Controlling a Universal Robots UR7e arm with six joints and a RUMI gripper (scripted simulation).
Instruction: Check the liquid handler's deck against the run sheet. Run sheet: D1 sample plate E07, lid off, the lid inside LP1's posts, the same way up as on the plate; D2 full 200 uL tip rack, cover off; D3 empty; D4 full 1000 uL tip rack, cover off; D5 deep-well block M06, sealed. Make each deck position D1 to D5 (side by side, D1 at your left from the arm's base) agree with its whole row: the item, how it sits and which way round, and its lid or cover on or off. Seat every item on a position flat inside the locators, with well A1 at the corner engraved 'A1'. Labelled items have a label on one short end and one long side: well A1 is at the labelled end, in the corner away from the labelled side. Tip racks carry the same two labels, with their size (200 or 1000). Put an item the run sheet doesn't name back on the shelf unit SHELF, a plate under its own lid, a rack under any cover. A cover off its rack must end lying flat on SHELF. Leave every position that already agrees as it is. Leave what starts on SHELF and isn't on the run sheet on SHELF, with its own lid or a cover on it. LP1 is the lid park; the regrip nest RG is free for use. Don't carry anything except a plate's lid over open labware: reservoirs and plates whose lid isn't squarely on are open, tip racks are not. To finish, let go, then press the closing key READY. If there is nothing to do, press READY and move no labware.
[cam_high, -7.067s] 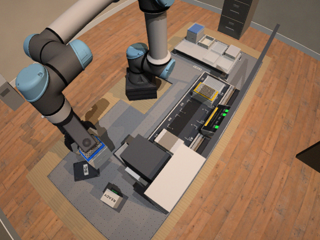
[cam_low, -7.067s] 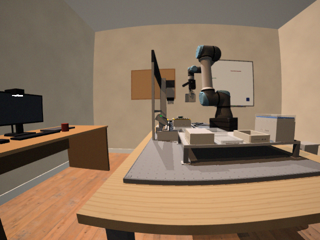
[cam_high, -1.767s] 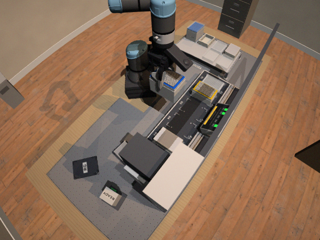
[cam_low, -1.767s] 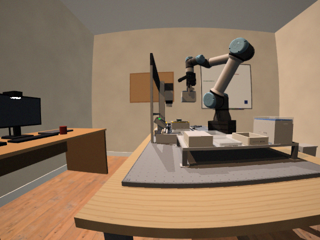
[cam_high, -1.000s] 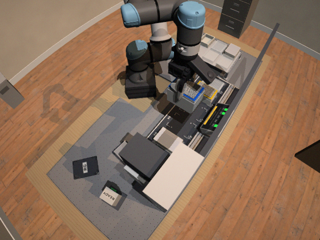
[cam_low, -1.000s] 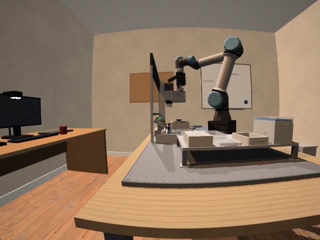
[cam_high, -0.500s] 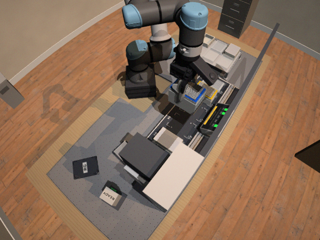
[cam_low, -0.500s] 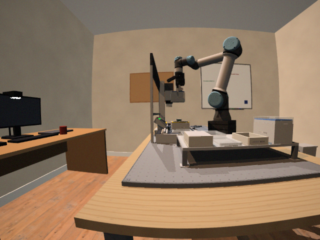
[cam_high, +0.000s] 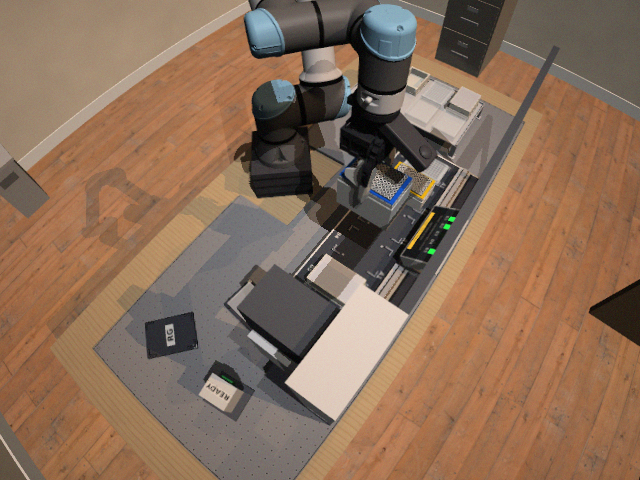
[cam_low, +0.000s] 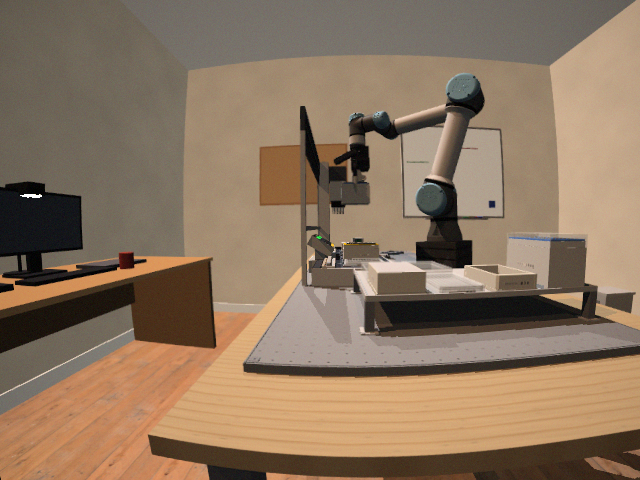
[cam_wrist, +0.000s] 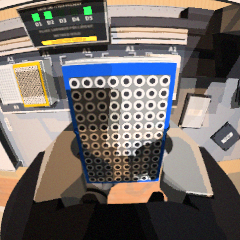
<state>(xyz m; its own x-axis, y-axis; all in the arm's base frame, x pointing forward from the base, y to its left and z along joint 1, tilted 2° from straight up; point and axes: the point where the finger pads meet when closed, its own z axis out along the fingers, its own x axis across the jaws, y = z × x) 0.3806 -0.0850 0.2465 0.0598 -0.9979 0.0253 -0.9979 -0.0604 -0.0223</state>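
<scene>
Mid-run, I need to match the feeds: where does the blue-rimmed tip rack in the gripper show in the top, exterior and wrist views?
Top: blue-rimmed tip rack upper centre, under the gripper, just left of the yellow-rimmed rack.
Exterior: grey block hanging below the wrist, centre, well above the deck.
Wrist: fills the middle, blue frame, rows of tips.
Shared landmark: the yellow-rimmed rack, also in the wrist view at upper left.

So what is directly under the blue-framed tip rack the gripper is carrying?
The gripper holds the blue-framed tip rack above the liquid handler's deck. The rack's own body covers the position beneath it; only the yellow-framed tip rack shows beside it.
</scene>
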